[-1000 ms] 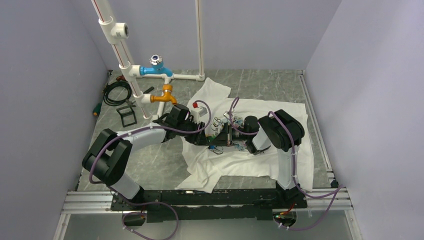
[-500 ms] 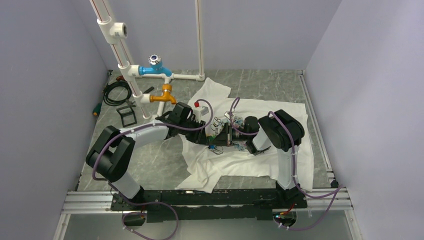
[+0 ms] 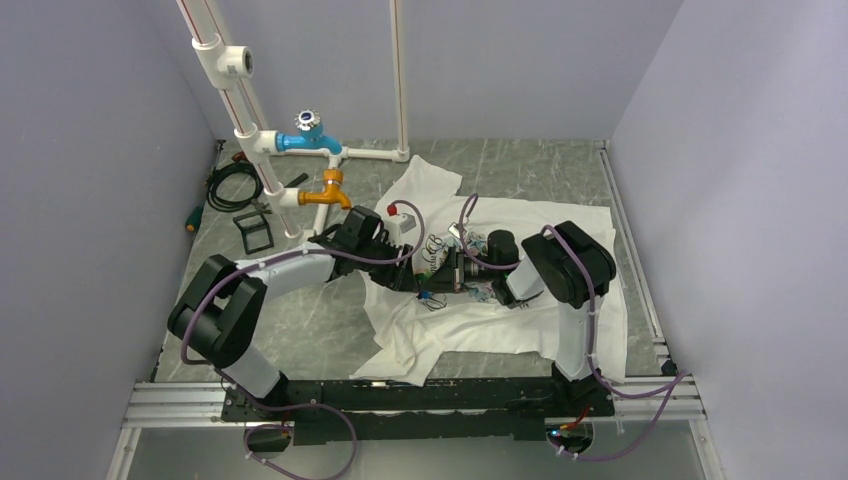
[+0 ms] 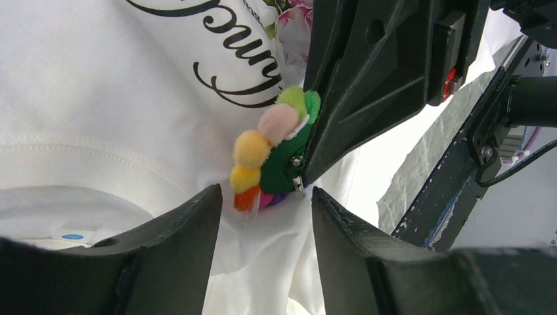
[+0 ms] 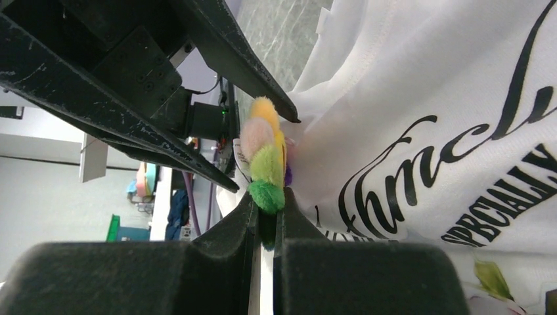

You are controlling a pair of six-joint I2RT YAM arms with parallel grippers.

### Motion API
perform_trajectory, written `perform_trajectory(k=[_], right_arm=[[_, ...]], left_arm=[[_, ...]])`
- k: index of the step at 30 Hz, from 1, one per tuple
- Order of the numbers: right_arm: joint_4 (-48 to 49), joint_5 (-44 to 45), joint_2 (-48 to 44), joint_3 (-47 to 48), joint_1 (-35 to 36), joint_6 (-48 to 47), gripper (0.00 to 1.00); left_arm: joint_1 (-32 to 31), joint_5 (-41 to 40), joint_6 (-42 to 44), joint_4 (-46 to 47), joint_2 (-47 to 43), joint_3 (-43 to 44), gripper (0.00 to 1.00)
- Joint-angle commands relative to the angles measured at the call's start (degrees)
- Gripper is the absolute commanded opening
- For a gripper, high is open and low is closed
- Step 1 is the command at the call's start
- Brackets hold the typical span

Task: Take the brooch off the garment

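right hand clamps the one brooch on the one garment; left hand spread wide.

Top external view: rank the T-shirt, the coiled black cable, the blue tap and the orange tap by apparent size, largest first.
1. T-shirt, by far the largest.
2. coiled black cable.
3. blue tap and orange tap: they look about alike, so they are not ranked against each other.

Blue tap, orange tap, coiled black cable
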Motion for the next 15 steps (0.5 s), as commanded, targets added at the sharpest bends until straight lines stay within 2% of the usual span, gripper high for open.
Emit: perform_trajectory(k=[1, 7, 15], right_arm=[[-3.18, 1.01, -2.76, 0.94, 0.15, -5.55, 0.00], [-5.14, 1.42, -2.62, 1.68, 0.26, -6.77, 0.00], [-7.42, 1.94, -3.77, 2.31, 0.42, -8.12, 0.00]], left_arm=[[0.80, 1.02, 2.03, 3.81, -4.36, -0.31, 0.60], [0.76, -0.16, 4.83, 3.94, -7.47, -2.63, 0.64], [-0.03, -3.95, 8.48, 1.60, -7.63, -4.03, 0.62]])
